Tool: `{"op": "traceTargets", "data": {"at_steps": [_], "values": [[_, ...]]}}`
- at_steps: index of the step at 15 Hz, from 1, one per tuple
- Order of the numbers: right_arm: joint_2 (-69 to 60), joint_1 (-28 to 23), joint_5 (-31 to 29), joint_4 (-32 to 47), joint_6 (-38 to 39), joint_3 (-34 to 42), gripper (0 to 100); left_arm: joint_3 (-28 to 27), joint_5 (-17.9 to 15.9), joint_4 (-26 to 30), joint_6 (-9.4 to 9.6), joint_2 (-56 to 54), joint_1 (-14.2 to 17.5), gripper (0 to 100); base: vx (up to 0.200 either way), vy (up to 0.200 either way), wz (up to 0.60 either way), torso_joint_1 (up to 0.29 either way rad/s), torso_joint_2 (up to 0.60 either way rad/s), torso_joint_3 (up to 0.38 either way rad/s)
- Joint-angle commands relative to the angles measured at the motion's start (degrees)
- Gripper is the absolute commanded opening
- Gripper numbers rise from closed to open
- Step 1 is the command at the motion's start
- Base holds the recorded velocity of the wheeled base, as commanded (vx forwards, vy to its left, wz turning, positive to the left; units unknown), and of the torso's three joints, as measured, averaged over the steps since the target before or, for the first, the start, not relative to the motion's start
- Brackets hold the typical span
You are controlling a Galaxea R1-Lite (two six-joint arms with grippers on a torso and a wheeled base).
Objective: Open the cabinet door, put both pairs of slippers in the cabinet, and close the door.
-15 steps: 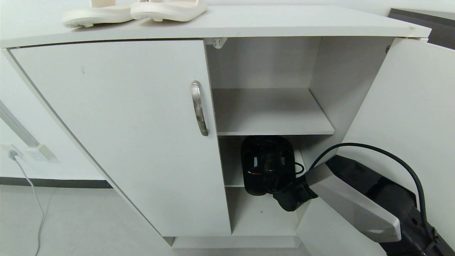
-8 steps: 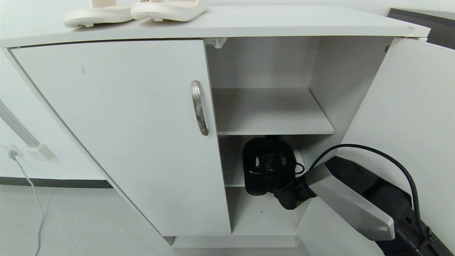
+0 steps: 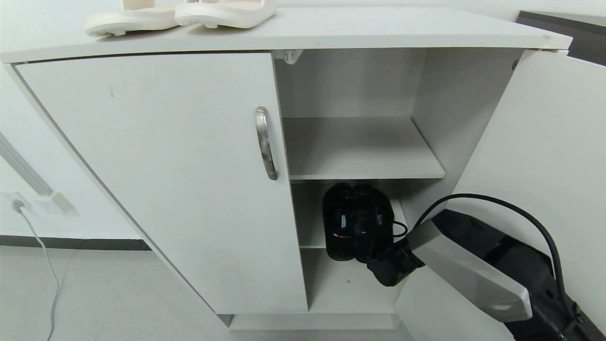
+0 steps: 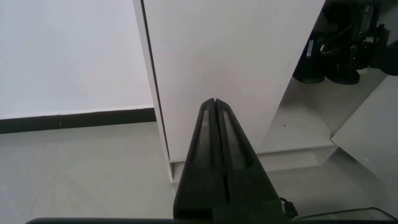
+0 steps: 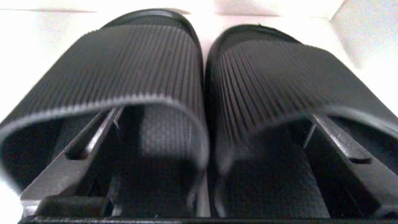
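right gripper: open inside black slippers (finger under each strap)
left gripper: pressed together
step: push level, deep onto shelf

The only way in was the right half: the right door was swung wide, while the left door sat shut, its handle sticking out beside the gap. The upper shelf was bare, so plenty of room there. The level under it was crowded, with the black slippers and the right arm plugging most of the opening. Room behind them? Too dark to say. The white slippers took one end of the cabinet top, and the rest of that surface was open. The left gripper, jaws pressed together, faced the shut door, with open floor beside it.
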Motion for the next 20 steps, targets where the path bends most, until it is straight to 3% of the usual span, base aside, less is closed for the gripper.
{"op": "traceTargets", "data": {"at_steps": [1, 5, 11, 20], "values": [[-4.18, 0.98, -0.14, -1.74, -0.01, 5.06, 100, -0.08, 0.02, 0.0, 0.02, 0.07, 0.0, 0, 0.0, 0.0, 0.0, 0.0, 0.0, 0.0], [-9.89, 3.53, -0.41, -5.87, 0.16, 16.22, 100, 0.01, 0.02, 0.0, 0.02, 0.07, 0.0, 0, 0.0, 0.0, 0.0, 0.0, 0.0, 0.0], [-16.13, 5.81, -0.23, -19.23, -0.1, 35.82, 100, 0.01, 0.02, 0.0, 0.02, 0.07, 0.0, 0, 0.0, 0.0, 0.0, 0.0, 0.0, 0.0], [-16.31, 7.48, -0.32, -19.32, -0.1, 36.0, 100, 0.01, 0.02, 0.0, 0.02, 0.07, 0.0, 0, -0.022, 0.0, 0.0, 0.0, 0.0, 0.0]]}}
